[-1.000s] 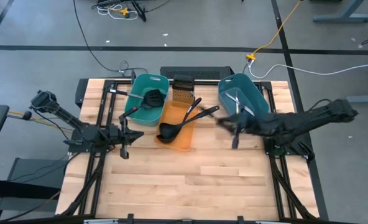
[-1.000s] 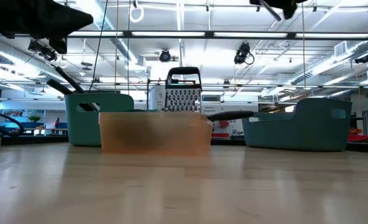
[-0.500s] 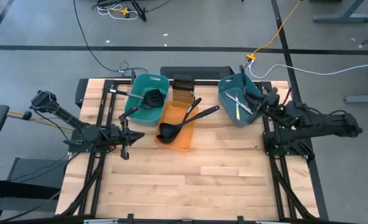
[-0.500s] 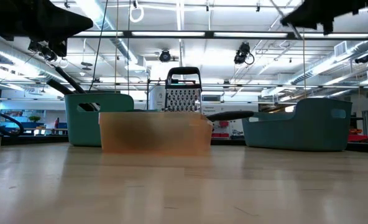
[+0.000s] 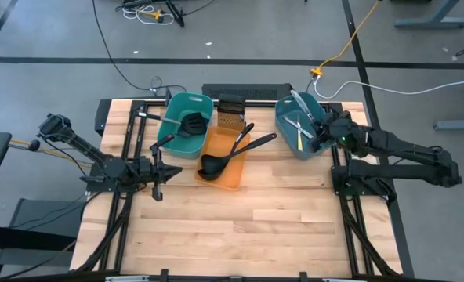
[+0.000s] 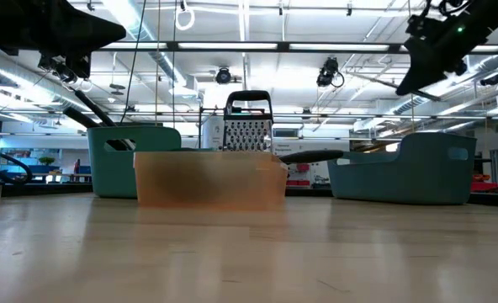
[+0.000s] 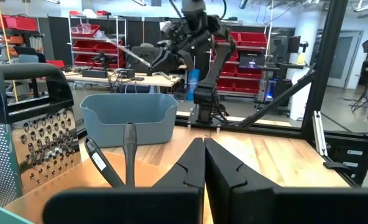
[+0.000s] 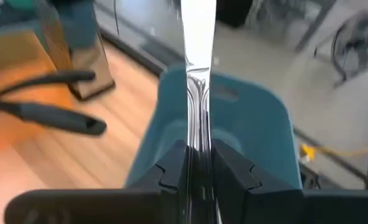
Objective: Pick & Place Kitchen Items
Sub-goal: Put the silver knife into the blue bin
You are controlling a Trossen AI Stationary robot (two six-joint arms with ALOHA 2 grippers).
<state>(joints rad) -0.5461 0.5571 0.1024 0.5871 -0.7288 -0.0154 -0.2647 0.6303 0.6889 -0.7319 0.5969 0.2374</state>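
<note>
My right gripper hangs over the blue tub at the far right, shut on a silver table knife. The knife sticks out ahead of the fingers, above the tub. More cutlery, one piece cream-handled, lies in that tub. Black ladles rest in the orange tub, their handles leaning toward its right side. A black spatula lies in the teal tub. My left gripper waits shut at the left, near the orange tub, holding nothing. My right gripper pinches the knife's narrow edges between its two fingers. Which end of the knife it holds stays hidden between them. The fingers lie along the knife and slant down toward the tub. The knife is lifted clear, its free length reaching forward over the tub.
A metal box grater stands at the far edge between the teal and blue tubs. The near half of the wooden table is bare. Both arm bases sit on frames at the left and right edges.
My right gripper has swung from above the table's middle toward the far right edge and now hangs over the blue tub. It has tipped downward and rolled on the way, staying shut. My left arm has kept still.
</note>
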